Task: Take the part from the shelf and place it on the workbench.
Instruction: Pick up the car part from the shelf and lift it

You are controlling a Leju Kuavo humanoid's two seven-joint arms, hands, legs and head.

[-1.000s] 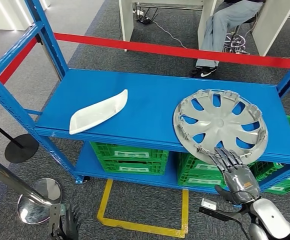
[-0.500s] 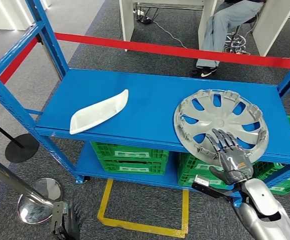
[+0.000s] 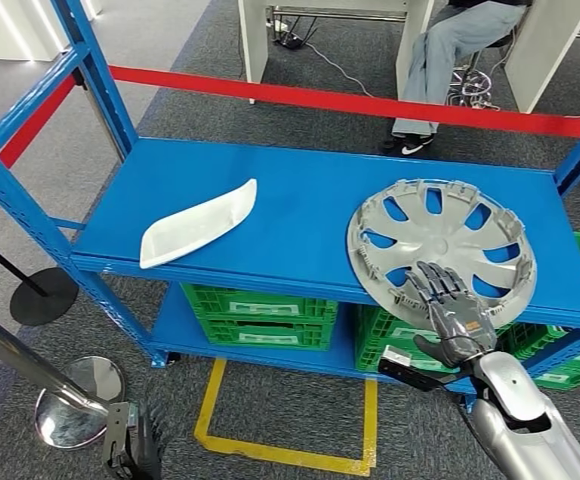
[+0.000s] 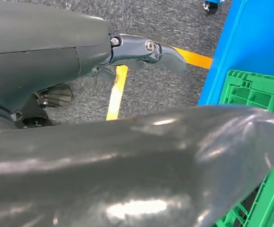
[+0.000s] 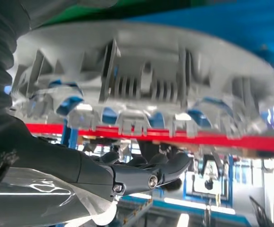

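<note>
Silver hubcap (image 3: 442, 247) lies flat on the blue shelf (image 3: 302, 210), its near rim overhanging the front edge. Right hand (image 3: 453, 308) reaches over that rim, fingers spread above the spokes, not clasping. Bare blue lies between hubcap and white trim (image 3: 196, 223). Left hand (image 3: 132, 452) hangs low, fingers unclear. Crate (image 3: 260, 312) labels unreadable.

One silver hubcap (image 3: 442, 248), one white curved trim panel (image 3: 196, 224), one blue shelf rack (image 3: 302, 215), several green crates (image 3: 257, 312), one red barrier tape (image 3: 347, 102), two stanchion bases (image 3: 79, 400), one seated person (image 3: 445, 60), two robot hands (image 3: 453, 310)
</note>
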